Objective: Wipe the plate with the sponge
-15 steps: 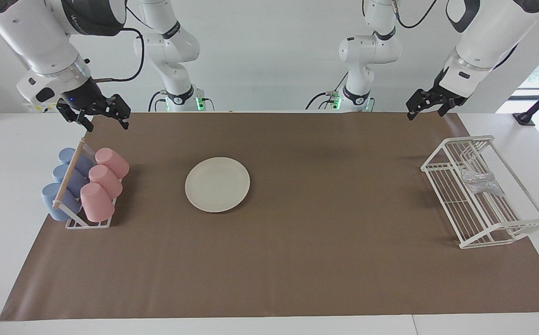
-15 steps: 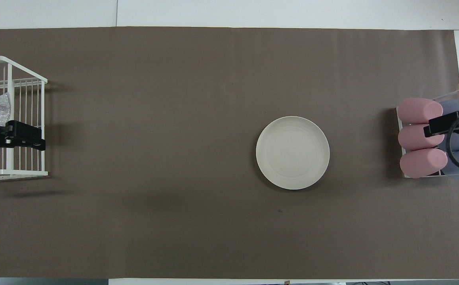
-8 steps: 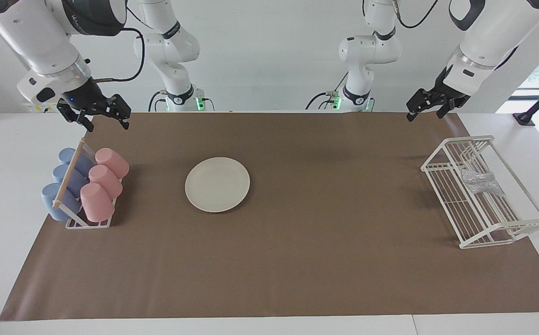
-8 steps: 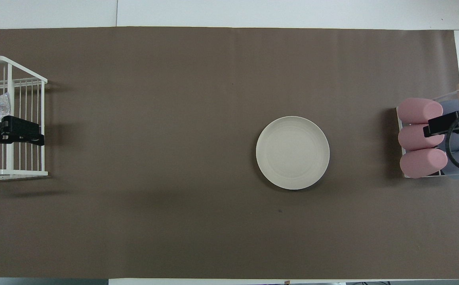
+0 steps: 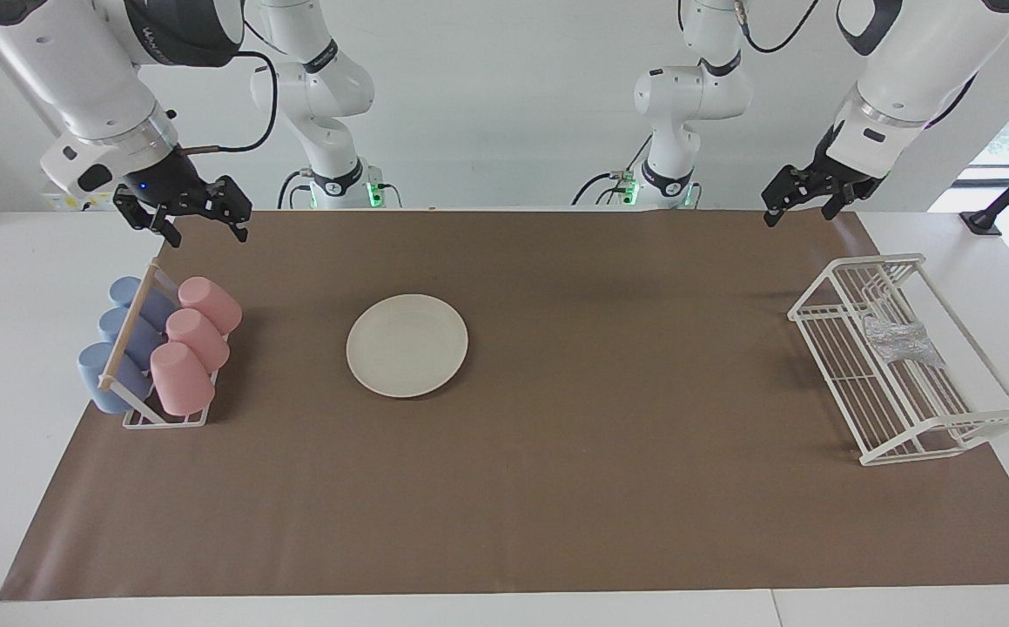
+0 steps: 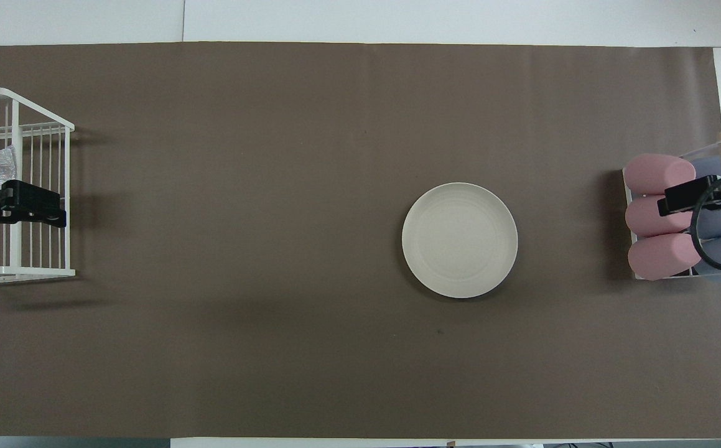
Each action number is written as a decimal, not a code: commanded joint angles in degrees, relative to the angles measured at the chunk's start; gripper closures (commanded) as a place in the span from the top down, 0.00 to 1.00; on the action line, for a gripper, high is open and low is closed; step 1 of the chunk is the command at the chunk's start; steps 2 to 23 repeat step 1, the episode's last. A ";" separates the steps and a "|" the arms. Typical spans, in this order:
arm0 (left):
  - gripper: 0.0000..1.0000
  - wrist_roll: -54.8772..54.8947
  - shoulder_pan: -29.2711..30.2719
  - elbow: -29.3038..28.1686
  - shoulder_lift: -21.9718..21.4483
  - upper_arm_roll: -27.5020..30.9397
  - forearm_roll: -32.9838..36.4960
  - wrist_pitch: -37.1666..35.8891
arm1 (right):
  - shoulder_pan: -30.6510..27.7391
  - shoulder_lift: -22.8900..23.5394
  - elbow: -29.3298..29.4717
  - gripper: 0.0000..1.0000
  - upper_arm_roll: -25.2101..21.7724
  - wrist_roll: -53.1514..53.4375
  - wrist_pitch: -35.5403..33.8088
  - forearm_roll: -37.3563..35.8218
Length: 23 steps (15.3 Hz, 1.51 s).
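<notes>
Sponge (image 5: 902, 340) lies in the rack (image 5: 983, 431) at the mat's end, well below my left gripper (image 5: 800, 204); both my grippers, right gripper (image 5: 199, 222) too, are released and empty.

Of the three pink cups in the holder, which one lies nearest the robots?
The pink cup at the holder's robot-side end, uppermost of the three in the facing view. The other two pink cups lie in line farther from the robots.

High facing and overhead views, same table (image 5: 556, 522).
</notes>
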 commanded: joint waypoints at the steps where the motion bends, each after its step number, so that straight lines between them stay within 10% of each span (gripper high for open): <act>1: 1.00 -0.53 -0.59 1.02 0.25 0.38 0.85 -1.03 | -0.40 -0.38 -0.19 1.00 0.60 0.32 0.68 -0.45; 23: 1.00 -0.53 -0.59 1.02 0.25 0.38 0.85 -1.03 | -0.40 -0.38 -0.19 1.00 0.60 0.32 0.68 -0.45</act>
